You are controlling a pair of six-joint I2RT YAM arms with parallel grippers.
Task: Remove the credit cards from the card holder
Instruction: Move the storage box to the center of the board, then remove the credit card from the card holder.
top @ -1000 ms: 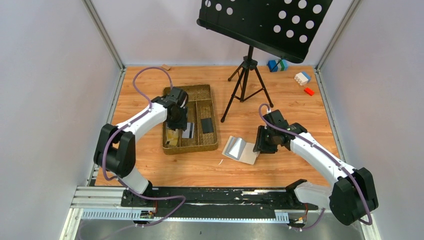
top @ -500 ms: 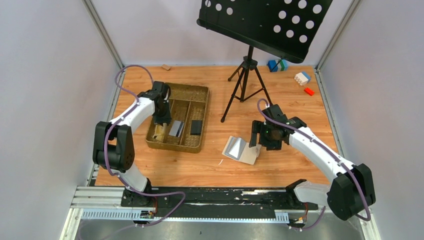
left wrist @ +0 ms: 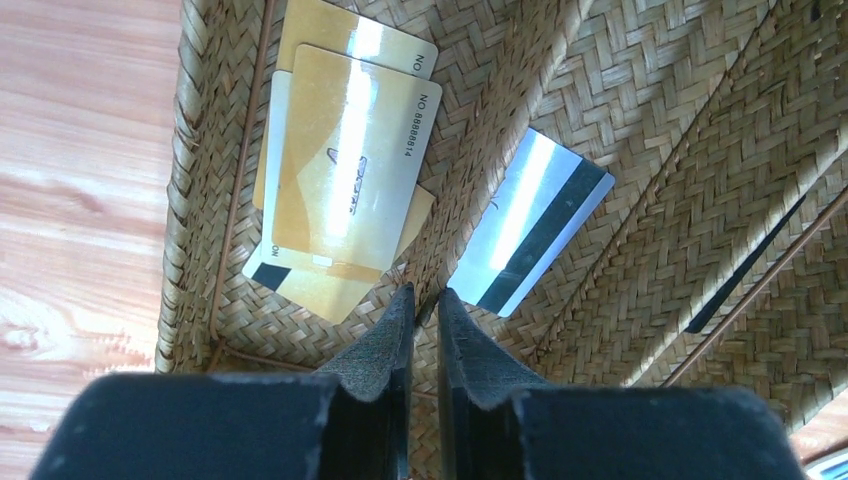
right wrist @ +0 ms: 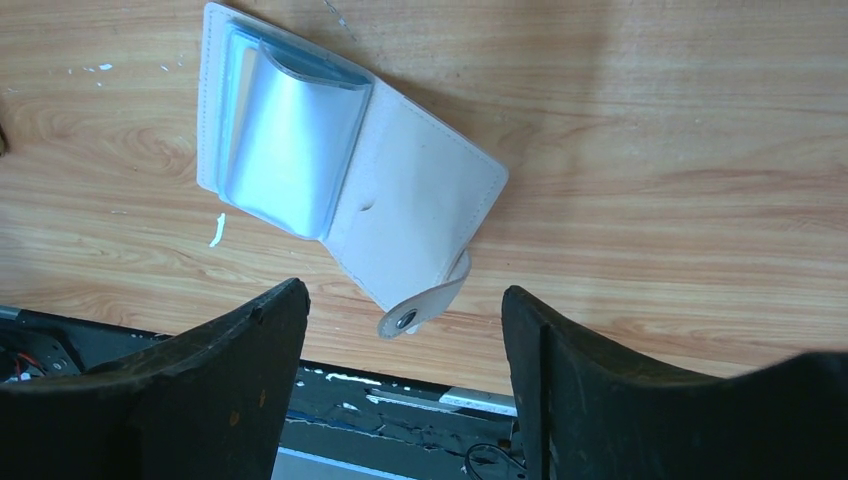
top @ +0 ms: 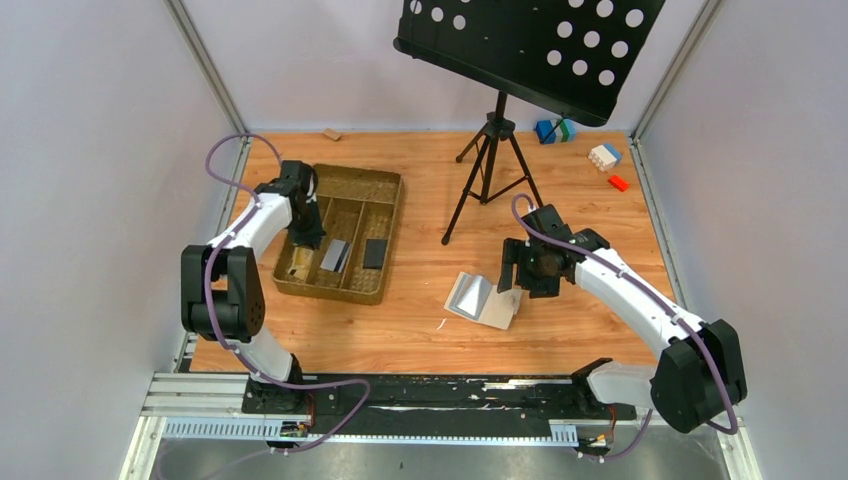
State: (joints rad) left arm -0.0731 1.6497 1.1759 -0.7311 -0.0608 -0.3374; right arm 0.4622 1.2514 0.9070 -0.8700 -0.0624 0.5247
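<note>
The left gripper [left wrist: 420, 305] is clenched, its black fingers nearly meeting on a divider wall of the woven brown straw tray [left wrist: 660, 140]. Around that wall lie the credit cards: orange-yellow plastic cards [left wrist: 345, 180] stacked in the end compartment, a silver-grey card with a dark stripe [left wrist: 530, 225] in the middle one, and a black card [left wrist: 745, 270] in the next. The right gripper [right wrist: 402, 293] hangs released and empty above the cream-beige folding card holder [right wrist: 420, 200], which lies open on the wooden table [right wrist: 680, 150].
</note>
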